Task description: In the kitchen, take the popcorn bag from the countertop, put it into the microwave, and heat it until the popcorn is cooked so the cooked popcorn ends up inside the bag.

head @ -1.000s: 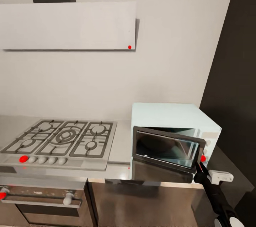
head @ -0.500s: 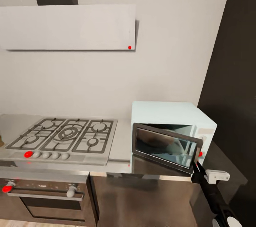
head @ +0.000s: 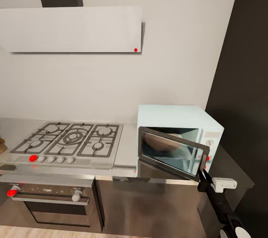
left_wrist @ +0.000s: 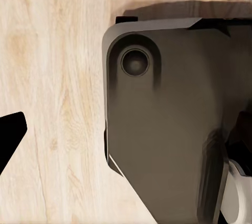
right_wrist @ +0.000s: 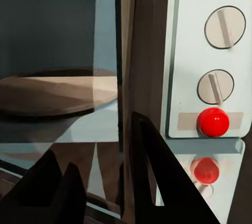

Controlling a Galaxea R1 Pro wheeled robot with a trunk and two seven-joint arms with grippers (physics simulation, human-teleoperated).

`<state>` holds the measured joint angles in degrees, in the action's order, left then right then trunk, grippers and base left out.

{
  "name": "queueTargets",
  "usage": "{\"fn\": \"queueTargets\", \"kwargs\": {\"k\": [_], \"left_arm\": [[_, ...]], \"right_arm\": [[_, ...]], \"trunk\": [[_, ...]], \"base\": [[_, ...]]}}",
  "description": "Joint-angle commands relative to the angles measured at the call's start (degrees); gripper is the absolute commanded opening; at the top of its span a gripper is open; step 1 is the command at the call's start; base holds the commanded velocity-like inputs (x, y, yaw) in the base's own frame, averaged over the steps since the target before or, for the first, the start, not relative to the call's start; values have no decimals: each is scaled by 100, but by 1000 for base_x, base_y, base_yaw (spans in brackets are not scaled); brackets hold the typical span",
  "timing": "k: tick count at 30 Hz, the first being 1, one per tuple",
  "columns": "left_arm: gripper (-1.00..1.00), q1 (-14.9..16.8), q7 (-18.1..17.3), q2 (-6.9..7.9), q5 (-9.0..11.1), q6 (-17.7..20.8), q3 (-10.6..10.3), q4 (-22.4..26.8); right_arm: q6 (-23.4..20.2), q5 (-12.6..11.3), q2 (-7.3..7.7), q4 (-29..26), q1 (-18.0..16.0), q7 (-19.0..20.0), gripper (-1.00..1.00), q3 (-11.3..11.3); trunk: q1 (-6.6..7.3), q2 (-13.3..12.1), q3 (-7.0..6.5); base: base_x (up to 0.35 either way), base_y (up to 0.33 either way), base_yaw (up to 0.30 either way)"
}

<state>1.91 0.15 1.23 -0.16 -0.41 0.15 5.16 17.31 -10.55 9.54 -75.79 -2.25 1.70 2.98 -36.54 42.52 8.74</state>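
We are seeing the microwave (head: pixel 178 126) sitting at the right end of the steel countertop (head: pixel 126 145), with its dark glass door (head: pixel 172 153) swung partly open. Our right gripper (head: pixel 203 174) is reaching the free edge of that door; in the right wrist view its dark fingers (right_wrist: pixel 152 166) are standing apart, one on each side of the door edge (right_wrist: pixel 137 50), but we cannot tell if they are pressing it. Just beside are two round knobs (right_wrist: pixel 224 27) and a red dot (right_wrist: pixel 212 121). The gas hob (head: pixel 69 142) is lying left of the microwave. A brown object, maybe the popcorn bag (head: pixel 2 145), is peeking in at the far left. We cannot tell the state of the left gripper's jaws.
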Motion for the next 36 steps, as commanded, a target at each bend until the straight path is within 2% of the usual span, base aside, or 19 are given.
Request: {"fn": "queueTargets", "kwargs": {"k": [1,14,15,29,36], "left_arm": [[100,-1,2,0,-1,-3,3,2],[100,2,2,0,-1,-3,3,2],[100,1,2,0,-1,-3,3,2],[100,0,2,0,-1,-3,3,2],[100,1,2,0,-1,-3,3,2]], "right_arm": [[18,-105,4,56,-3,-47,-100,291],[18,-105,4,56,-3,-47,-100,288],[18,-105,4,56,-3,-47,100,285],[18,-102,4,56,-3,-47,100,282],[22,-103,4,56,-3,-47,100,282]], "trunk": [[-1,6,10],[-1,6,10],[-1,6,10],[-1,6,10],[-1,6,10]], "base": [[-28,0,0],[-41,22,0],[0,0,0],[-7,0,0],[-262,0,0]]}}
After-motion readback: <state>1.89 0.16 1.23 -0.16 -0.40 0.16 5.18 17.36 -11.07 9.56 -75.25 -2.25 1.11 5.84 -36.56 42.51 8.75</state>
